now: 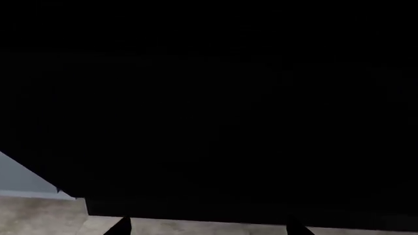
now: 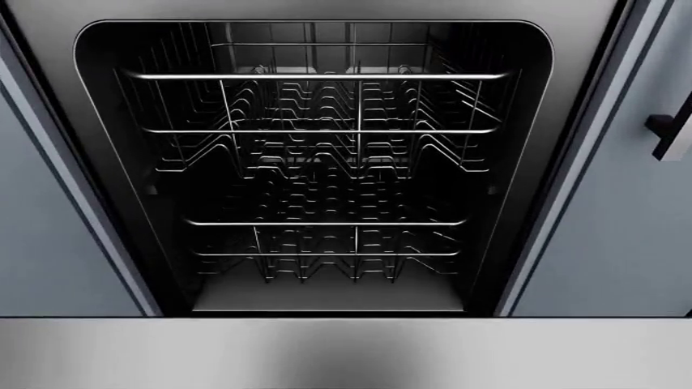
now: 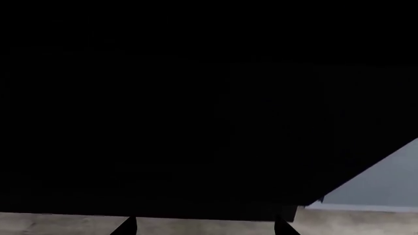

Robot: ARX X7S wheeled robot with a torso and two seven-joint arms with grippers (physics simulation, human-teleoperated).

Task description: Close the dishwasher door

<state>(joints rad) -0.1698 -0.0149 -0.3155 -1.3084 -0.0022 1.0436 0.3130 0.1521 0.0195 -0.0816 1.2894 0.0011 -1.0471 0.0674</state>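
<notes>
The dishwasher (image 2: 313, 170) stands wide open in the head view, filling most of it, its dark cavity framed by a rounded grey rim. The dishwasher door (image 2: 346, 352) is dropped down flat toward the viewer, showing as a broad brushed silver-grey band across the bottom of that view, below the cavity's mouth. In both wrist views a large black panel fills nearly everything; it looks like the glossy outer face of that door (image 1: 216, 112) seen from underneath, very near the cameras, though I cannot be sure how close.

On either side of the opening are grey-blue cabinet fronts, the left cabinet (image 2: 49, 235) plain, the right cabinet (image 2: 617, 219) carrying a dark bar handle (image 2: 672, 126) near the view's edge. A strip of beige floor (image 1: 39, 215) shows past the black panel's edge in each wrist view, with a pale grey-blue wedge beside it.

Inside the cavity sit two wire racks, the upper rack (image 2: 313, 105) above the lower rack (image 2: 324, 243), both of shiny metal prongs.

The left end effector (image 1: 207, 230) shows only two dark fingertips poking into the frame, well apart, so it is spread with nothing between them. The right end effector (image 3: 203, 229) looks the same: two tips held apart, gripping nothing
</notes>
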